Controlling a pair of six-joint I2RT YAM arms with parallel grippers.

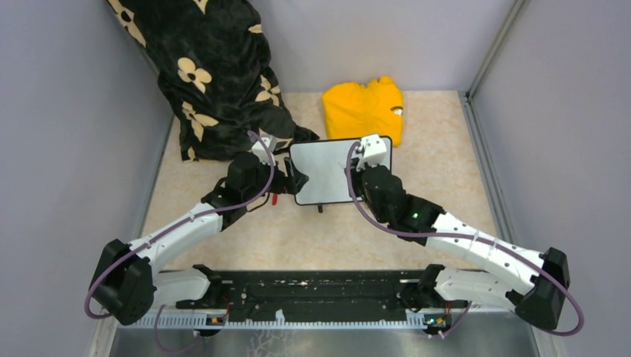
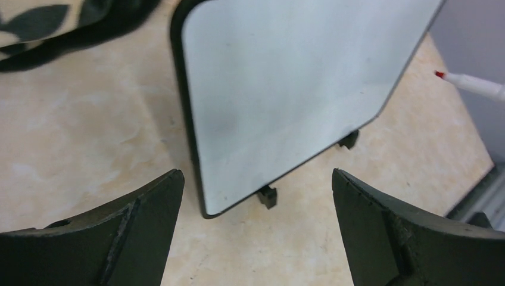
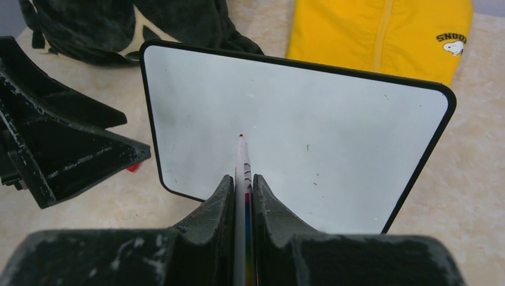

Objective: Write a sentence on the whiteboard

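The whiteboard (image 1: 324, 172) stands on the table between my two grippers, and its face is blank. No red sentence shows in any view. My right gripper (image 3: 241, 179) is shut on a slim white marker (image 3: 243, 161). The marker's red tip points at the board's middle (image 3: 333, 131). In the left wrist view the marker (image 2: 476, 84) hangs a little off the board (image 2: 286, 89). My left gripper (image 2: 256, 176) is open and empty by the board's left edge. It also shows in the top view (image 1: 286, 177) and the right wrist view (image 3: 59, 149).
A yellow garment (image 1: 363, 110) lies just behind the board. A black cloth with cream flowers (image 1: 216, 74) is heaped at the back left. A small red piece (image 1: 274, 198) lies under the left gripper. Grey walls close in both sides.
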